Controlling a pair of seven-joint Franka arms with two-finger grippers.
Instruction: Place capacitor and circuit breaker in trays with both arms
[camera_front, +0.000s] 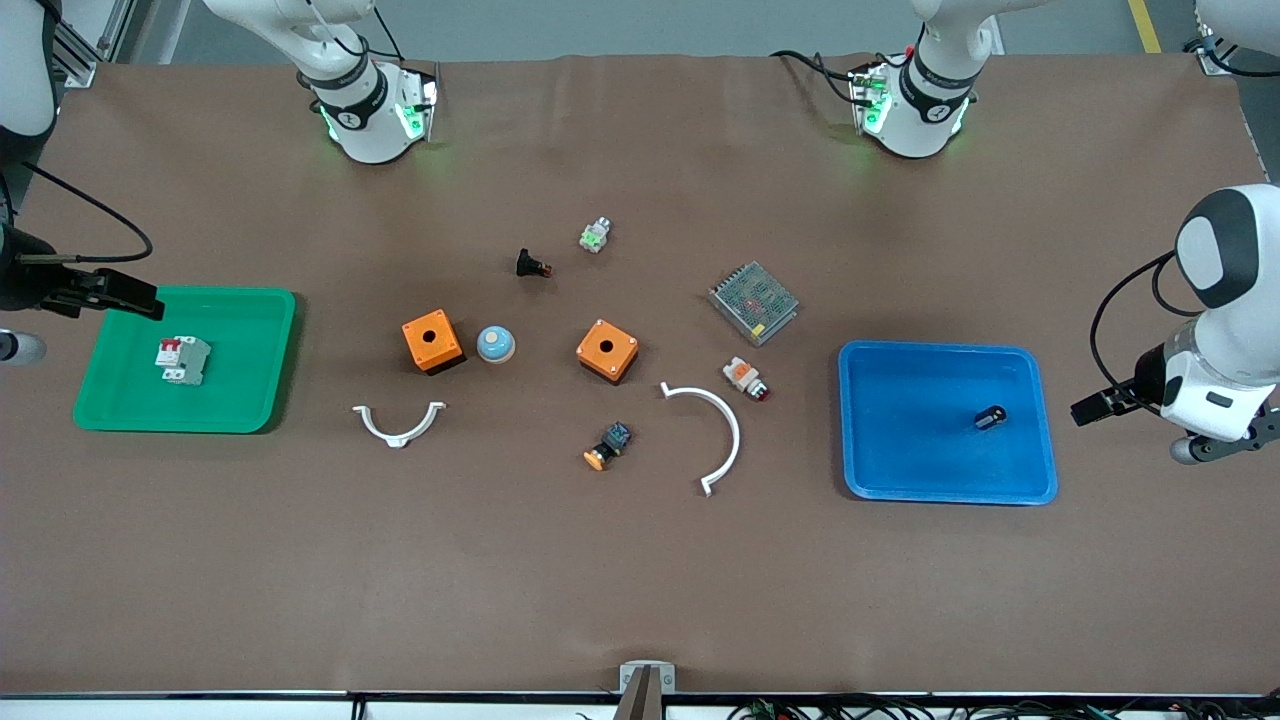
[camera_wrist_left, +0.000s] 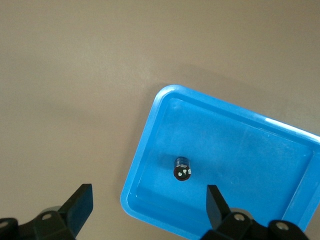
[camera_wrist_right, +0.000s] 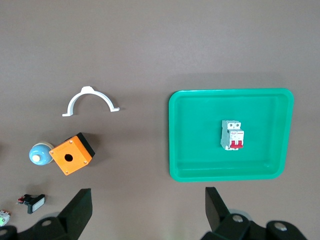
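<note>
The capacitor (camera_front: 990, 417), a tiny black cylinder, lies in the blue tray (camera_front: 900, 470); it also shows in the left wrist view (camera_wrist_left: 182, 168) inside the tray (camera_wrist_left: 240, 150). My left gripper (camera_front: 1098, 406) (camera_wrist_left: 148, 195) is open and empty, up over that tray's edge at the left arm's end of the table. The circuit breaker (camera_front: 182, 359) (camera_wrist_right: 232, 135), white-grey with red toggles, lies in the green tray (camera_front: 240, 400) (camera_wrist_right: 200, 165). My right gripper (camera_front: 122, 294) (camera_wrist_right: 148, 197) is open and empty, up by the green tray's edge at the right arm's end.
Between the trays lie two orange boxes (camera_front: 432, 340) (camera_front: 607, 350), a blue-domed button (camera_front: 495, 344), two white curved clips (camera_front: 398, 424) (camera_front: 715, 435), a metal mesh unit (camera_front: 753, 301), a black push-button (camera_front: 532, 265) and a white-and-orange button (camera_front: 746, 378).
</note>
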